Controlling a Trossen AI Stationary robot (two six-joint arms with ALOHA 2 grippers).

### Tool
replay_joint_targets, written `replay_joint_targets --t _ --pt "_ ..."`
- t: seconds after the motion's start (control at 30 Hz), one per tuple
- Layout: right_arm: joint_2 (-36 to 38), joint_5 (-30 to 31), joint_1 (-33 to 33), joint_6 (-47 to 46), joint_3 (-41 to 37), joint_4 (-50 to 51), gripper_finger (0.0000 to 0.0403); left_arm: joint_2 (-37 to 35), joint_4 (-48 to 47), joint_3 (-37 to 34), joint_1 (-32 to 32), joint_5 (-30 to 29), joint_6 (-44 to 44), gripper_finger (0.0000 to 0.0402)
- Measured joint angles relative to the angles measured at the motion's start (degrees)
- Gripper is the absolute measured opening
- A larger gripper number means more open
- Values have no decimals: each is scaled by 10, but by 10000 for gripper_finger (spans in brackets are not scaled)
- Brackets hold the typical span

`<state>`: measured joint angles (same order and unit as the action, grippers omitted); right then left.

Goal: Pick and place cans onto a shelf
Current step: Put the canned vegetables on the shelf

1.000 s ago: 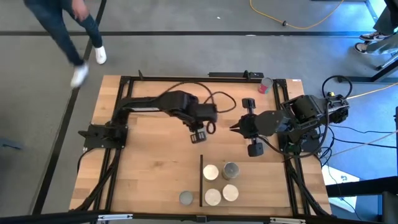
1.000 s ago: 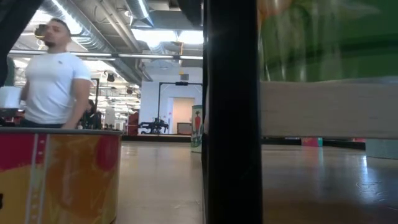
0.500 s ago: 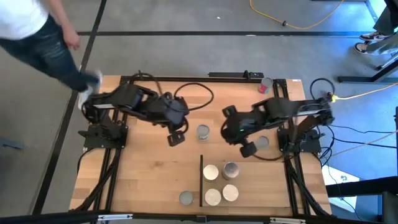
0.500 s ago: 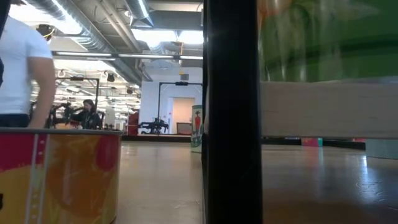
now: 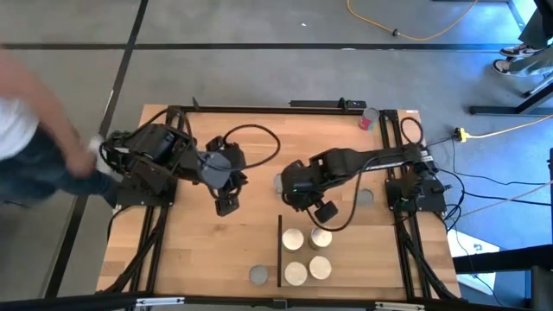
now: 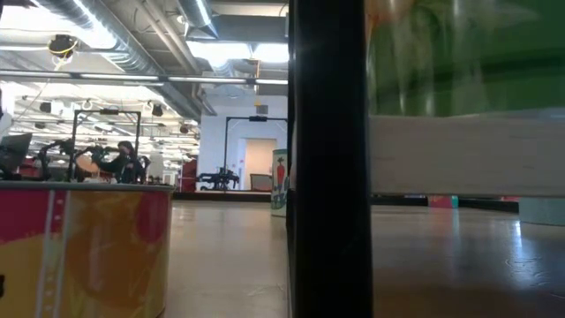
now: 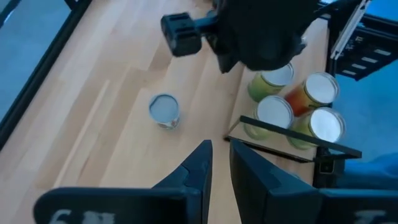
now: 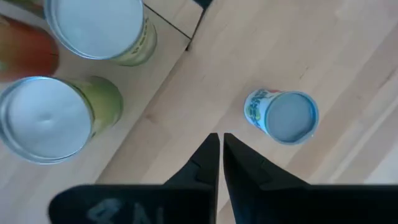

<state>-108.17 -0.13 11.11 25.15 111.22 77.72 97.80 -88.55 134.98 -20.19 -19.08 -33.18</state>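
Can [image 8: 283, 116] just beyond right fingers [image 8: 205, 163]

The light-wood desk [image 5: 199, 250] carries a flat shelf [image 5: 341, 259] of the same wood at its front, with a thin black strip [image 5: 280, 250] along one edge. Four cans [image 5: 320, 268] stand close together on the shelf. One grey-topped can [image 5: 258, 275] stands on the desk just beside the strip, and another can [image 5: 365, 199] stands farther back.

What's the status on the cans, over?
Right gripper shut and empty above the desk just behind the shelf. Left gripper idle, nearly shut, empty. Four cans shelved; one beside it. Nothing blocking.
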Motion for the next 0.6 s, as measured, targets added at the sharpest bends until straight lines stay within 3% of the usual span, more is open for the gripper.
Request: replay_joint_targets --t 0.4,0.6 --pt "-38 -11 -12 6 0 -15 6 0 -11 0 -9 0 -10 50" --pt "-49 -11 -22 9 0 -35 46 0 -11 0 -9 0 -10 50"
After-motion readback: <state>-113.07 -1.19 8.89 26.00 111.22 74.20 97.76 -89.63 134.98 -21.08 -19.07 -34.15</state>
